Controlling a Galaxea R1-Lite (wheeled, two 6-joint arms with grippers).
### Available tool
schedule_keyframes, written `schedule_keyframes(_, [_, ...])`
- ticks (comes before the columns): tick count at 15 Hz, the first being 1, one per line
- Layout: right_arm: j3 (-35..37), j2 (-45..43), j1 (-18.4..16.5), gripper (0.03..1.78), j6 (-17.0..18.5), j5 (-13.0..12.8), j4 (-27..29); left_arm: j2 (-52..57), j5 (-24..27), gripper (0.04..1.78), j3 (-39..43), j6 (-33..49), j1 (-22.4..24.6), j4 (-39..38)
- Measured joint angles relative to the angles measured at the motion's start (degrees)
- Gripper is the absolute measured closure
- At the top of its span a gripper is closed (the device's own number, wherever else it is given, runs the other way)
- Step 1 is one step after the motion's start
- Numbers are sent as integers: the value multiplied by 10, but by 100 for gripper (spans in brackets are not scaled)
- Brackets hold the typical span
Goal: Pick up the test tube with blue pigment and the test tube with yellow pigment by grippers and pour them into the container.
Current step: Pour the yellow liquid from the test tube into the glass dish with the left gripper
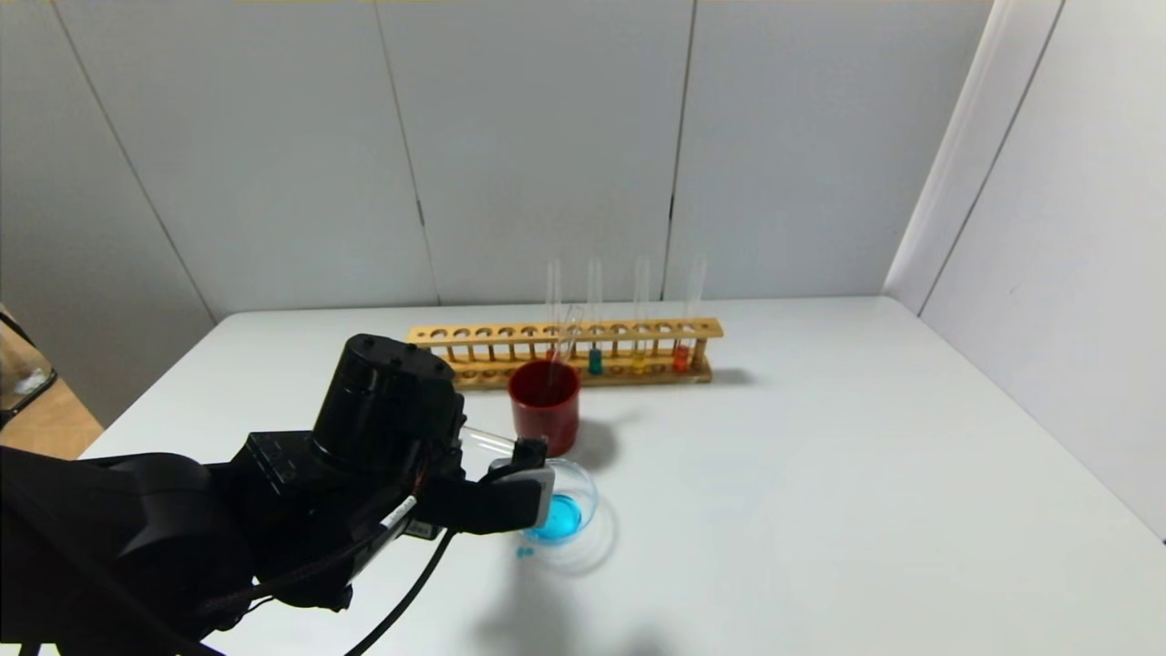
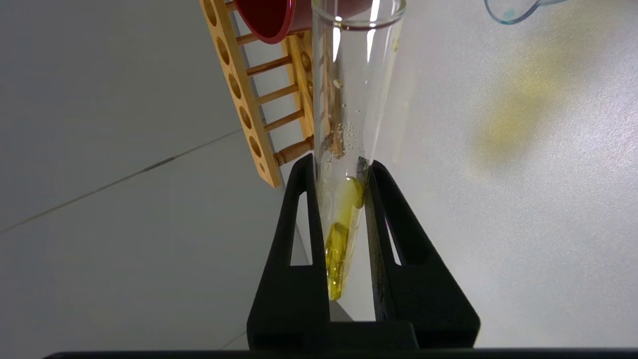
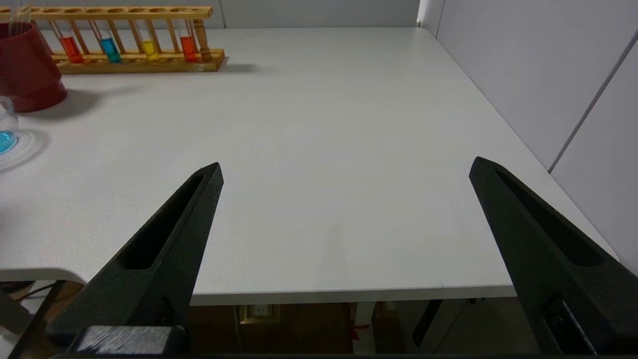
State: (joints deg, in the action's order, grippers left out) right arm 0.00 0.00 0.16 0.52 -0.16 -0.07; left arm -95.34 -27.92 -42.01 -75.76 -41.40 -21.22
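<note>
The container (image 1: 567, 510) on the counter (image 1: 820, 474) holds blue liquid. The left pincer (image 2: 339, 167) clenches the test tube with yellow pigment (image 2: 349, 129), tipped sideways beside the container, a little yellow liquid inside. The right pincer (image 3: 344, 172) hangs released over the counter's near edge

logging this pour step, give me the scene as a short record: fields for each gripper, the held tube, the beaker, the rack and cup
left gripper: shut on the test tube with yellow pigment, beside the container
held tube: tipped near level, yellow liquid inside
container: clear beaker, blue liquid inside, blue drops on the table beside it
rack: wooden, four tubes standing
red cup: between rack and container
right gripper: open, near the table's front edge, holding nothing
</note>
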Motion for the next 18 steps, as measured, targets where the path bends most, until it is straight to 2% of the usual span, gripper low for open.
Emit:
schedule_keyframes(8, [0,0,0,8,0,0,0,-11,-28,155,-2,-43,-9,0])
schedule_keyframes(18, [0,0,0,8,0,0,0,-23,-59,155,-10,-47,-39,3])
